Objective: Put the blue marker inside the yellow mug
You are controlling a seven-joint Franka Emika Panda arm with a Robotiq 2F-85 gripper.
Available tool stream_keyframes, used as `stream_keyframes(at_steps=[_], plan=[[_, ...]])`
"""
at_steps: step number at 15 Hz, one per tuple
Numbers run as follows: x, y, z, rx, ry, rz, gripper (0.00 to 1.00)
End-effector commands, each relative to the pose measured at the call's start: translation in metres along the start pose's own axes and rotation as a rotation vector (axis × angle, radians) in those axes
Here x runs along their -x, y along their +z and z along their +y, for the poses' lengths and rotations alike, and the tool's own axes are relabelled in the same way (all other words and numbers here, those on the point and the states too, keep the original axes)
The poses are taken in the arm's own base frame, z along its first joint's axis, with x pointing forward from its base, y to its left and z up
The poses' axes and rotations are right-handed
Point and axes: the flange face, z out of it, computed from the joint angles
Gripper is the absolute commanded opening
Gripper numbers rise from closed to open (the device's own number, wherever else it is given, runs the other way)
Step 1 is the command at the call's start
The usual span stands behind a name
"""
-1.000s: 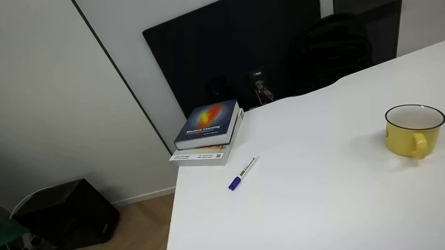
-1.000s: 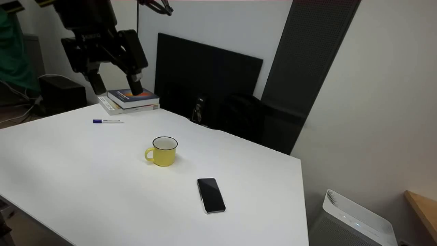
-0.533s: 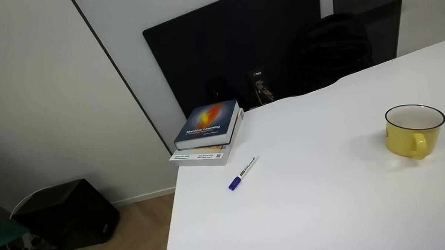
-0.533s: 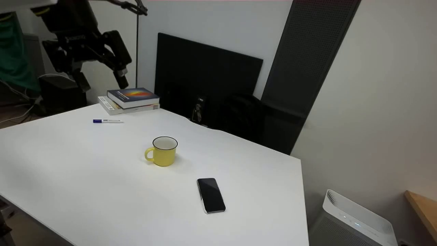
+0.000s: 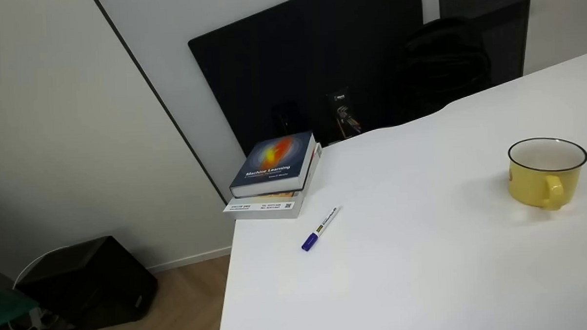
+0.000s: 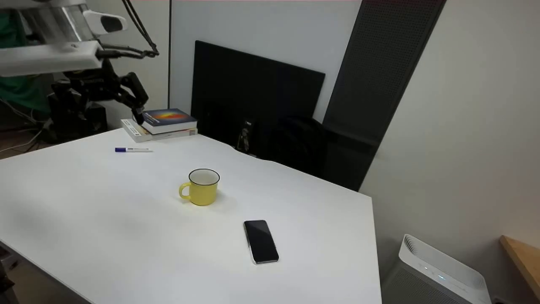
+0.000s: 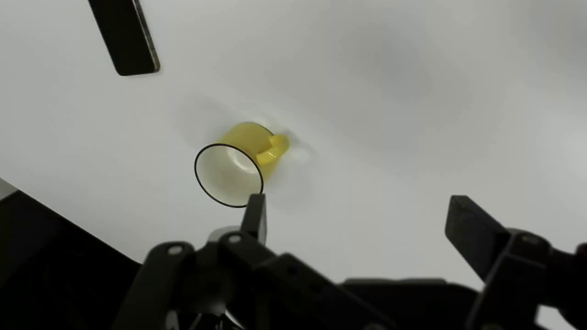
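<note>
The blue marker (image 5: pixel 321 228) lies flat on the white table beside the books, and its dark blue cap end points away from the mug. It also shows in an exterior view (image 6: pixel 133 150) and is out of the wrist view. The yellow mug (image 5: pixel 543 185) stands upright and looks empty; it shows in an exterior view (image 6: pixel 204 193) and the wrist view (image 7: pixel 250 135). My gripper (image 6: pixel 110 117) is in the air over the table's far left part, above the level of the marker. In the wrist view my gripper (image 7: pixel 357 215) is open wide with nothing between its fingers.
Two stacked books (image 6: pixel 168 120) lie at the table corner just behind the marker. A black phone (image 6: pixel 260 241) lies beyond the mug and shows in the wrist view (image 7: pixel 126 41). A black monitor panel (image 6: pixel 253 80) stands behind the table's back edge.
In an exterior view my gripper has moved left, then lower, and the white arm link has come into view above it. It stays open. The marker and mug have not moved.
</note>
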Motion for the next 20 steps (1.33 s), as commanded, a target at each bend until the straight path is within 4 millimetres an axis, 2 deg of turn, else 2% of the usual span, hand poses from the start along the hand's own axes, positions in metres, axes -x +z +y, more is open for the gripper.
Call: stream_keyframes(at_steps=[1, 5, 11, 16, 20], plan=[[-0.047, 0.039, 0.012, -0.082, 0.01, -0.044, 1.0], [-0.09, 0.081, 0.014, -0.159, 0.025, -0.093, 1.0], [-0.147, 0.132, -0.019, -0.212, 0.072, -0.131, 1.0], [-0.188, 0.16, -0.043, -0.19, 0.3, -0.184, 1.0], [-0.209, 0.171, -0.056, -0.179, 0.484, -0.226, 1.0]])
